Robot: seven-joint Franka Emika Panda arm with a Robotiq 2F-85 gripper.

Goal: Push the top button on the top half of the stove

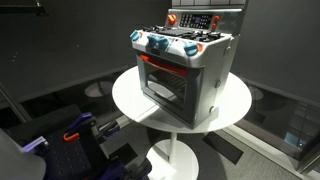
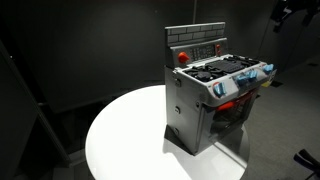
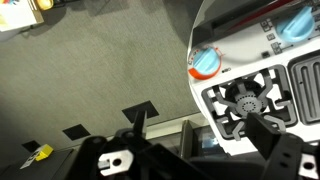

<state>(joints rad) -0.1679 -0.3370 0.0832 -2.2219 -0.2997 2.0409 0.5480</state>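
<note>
The silver-grey toy stove stands on a white round table in both exterior views. Its upright dark back panel carries small buttons and a red round button. Blue-and-white knobs line the front above the red-handled window. In the wrist view I look down on a blue knob and a black burner. My gripper is open and empty, high above the stove's front, apart from it. It shows dimly at the top right of an exterior view.
The white round table stands on a pedestal over grey carpet with black tape marks. A small yellow item lies on the floor. Blue and purple equipment sits low beside the table.
</note>
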